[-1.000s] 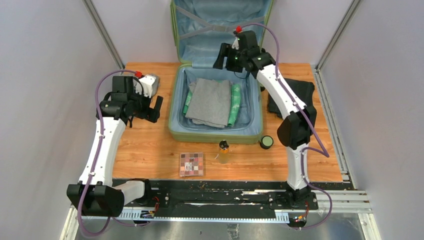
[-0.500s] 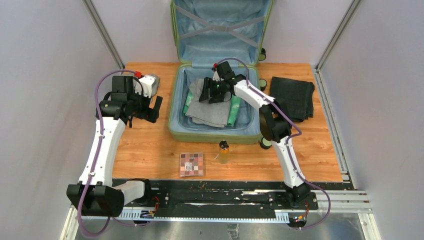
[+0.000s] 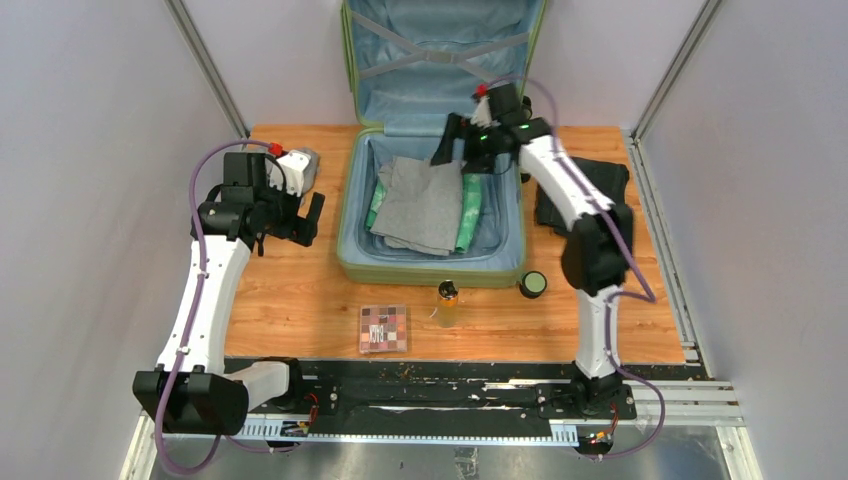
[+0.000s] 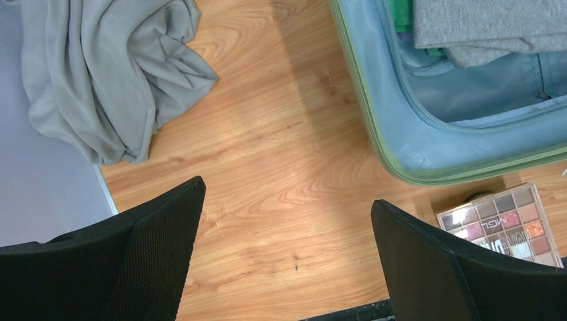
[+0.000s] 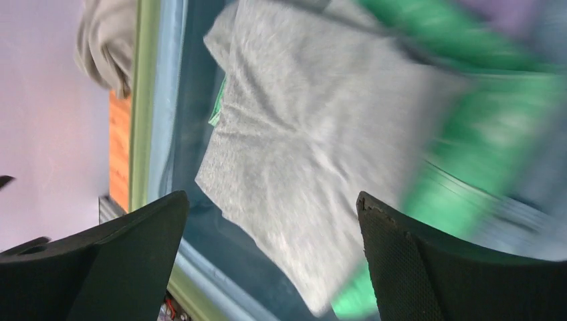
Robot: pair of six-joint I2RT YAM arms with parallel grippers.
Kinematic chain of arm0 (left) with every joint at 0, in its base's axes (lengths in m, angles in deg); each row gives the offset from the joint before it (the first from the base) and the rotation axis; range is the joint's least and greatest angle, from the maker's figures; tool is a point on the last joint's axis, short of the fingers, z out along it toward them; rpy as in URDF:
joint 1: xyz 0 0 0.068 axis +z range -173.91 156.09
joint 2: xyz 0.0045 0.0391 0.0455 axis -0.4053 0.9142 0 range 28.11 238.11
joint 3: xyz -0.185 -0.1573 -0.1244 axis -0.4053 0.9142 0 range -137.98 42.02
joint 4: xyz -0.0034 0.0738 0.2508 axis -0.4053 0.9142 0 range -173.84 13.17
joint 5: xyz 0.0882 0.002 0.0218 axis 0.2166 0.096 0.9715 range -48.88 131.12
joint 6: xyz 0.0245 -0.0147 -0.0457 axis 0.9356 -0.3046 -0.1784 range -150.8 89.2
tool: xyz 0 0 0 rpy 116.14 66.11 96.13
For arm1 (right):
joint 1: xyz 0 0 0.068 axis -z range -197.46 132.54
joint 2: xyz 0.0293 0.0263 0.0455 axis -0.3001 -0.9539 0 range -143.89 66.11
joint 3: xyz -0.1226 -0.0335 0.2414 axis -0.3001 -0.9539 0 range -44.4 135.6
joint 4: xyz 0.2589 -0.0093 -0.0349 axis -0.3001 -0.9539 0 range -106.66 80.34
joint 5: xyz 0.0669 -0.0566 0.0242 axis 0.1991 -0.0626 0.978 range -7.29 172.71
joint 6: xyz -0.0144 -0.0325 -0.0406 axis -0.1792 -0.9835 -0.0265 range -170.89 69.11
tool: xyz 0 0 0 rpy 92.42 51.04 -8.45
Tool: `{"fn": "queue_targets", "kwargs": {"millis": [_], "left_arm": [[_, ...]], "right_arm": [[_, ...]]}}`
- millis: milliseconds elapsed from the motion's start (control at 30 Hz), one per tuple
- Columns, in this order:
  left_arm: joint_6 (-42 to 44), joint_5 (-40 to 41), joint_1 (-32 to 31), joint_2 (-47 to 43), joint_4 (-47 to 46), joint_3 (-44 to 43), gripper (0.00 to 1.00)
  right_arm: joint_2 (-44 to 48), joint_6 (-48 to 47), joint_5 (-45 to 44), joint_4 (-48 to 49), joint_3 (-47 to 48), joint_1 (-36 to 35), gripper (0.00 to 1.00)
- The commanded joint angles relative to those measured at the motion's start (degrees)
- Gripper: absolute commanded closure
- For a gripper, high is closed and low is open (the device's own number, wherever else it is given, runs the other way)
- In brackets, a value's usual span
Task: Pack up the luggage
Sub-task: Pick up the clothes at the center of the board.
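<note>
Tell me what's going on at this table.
Two robot arms are packing the luggage, which lies open on the table. A folded grey garment and a green garment are already inside. The right gripper hovers over the far end of the case, jaws open and empty. The left gripper, also open and empty, hangs over the table beside a crumpled grey cloth. A black garment waits outside on the right.

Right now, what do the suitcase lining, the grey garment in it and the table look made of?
Suitcase lining: light-blue woven fabric with a slight sheen; it puckers along a stitched seam.
Grey garment: soft matte knit, possibly cotton jersey; heathered and lying in limp folds.
Table: wood or wood-look laminate with a smooth satin finish; the grain is visible, but I can't tell which it is.
</note>
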Motion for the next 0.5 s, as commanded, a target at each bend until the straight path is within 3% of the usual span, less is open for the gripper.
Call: {"fn": "queue_targets", "kwargs": {"millis": [0, 233, 467], "left_arm": [[0.5, -1.0, 0.3, -0.1, 0.4, -0.4, 0.00], [0.3, -1.9, 0.3, 0.6, 0.4, -0.6, 0.00], [0.3, -3.2, 0.3, 0.7, 0.4, -0.1, 0.00]], "right_arm": [[15.7, -1.4, -10.2, -4.4, -6.9, 10.5, 0.00], [24.9, 2.3, -19.1, -4.0, -22.1, 31.6, 0.00], [19.2, 2.2, -21.6, -3.3, -24.6, 42.7, 0.00]]}}
